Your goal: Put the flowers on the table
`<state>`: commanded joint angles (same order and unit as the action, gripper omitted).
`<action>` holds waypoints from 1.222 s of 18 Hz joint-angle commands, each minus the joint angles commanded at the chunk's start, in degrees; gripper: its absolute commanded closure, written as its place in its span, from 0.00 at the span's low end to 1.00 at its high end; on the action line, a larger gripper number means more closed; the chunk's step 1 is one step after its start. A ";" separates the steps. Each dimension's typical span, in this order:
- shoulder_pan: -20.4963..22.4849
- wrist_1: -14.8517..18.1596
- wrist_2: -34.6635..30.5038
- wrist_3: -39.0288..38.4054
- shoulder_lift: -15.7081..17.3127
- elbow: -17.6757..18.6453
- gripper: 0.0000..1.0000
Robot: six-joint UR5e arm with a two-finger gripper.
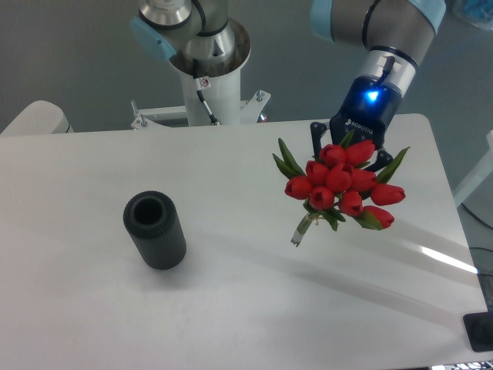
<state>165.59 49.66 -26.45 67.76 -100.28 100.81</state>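
From the fixed camera: the gripper hangs over the right half of the table, its fingers pinching the flowers. The red blooms face the camera, the stems slant down-left, their tips well above the tabletop. The dark ribbed vase stands well apart, left.
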 joint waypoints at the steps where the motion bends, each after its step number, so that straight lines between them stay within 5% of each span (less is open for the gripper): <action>1: -0.09 -0.09 -0.17 0.09 0.00 0.17 0.82; 11: -0.09 0.00 -2.64 2.99 0.35 0.26 0.82; 22: -2.02 0.00 -13.79 4.21 2.72 0.97 0.84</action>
<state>163.57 49.66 -40.24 71.98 -97.56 101.78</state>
